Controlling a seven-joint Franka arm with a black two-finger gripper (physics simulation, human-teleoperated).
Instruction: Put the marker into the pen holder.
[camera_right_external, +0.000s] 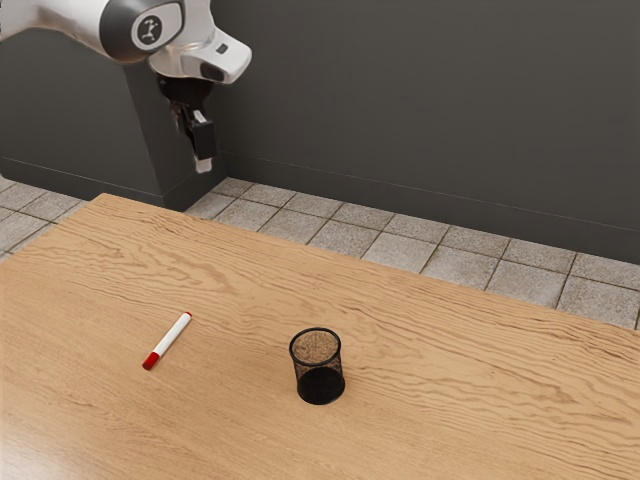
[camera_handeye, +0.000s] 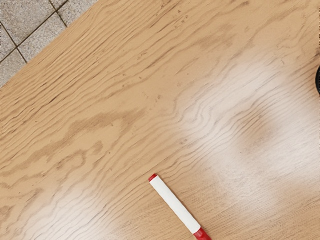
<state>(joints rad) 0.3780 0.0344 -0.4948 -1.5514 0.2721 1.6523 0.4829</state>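
Note:
High above the table's far left part, in the exterior view, hangs my gripper (camera_right_external: 204, 162). The white marker (camera_right_external: 168, 340) lies flat on the wood well below it, with a red cap at one end and a small red tip at the other. To the marker's right in the exterior view stands the black mesh pen holder (camera_right_external: 318, 367), upright, with no pen visible in it. In the wrist view the marker (camera_handeye: 175, 204) lies on the table, part of its cap cut off, and a sliver of the pen holder (camera_handeye: 318, 81) shows.
The wooden table (camera_right_external: 440, 350) spans the lower part of the exterior view. Beyond its far edge are floor tiles (camera_right_external: 390, 250) and a dark grey wall (camera_right_external: 430, 110). Bare wood lies between the marker and the pen holder.

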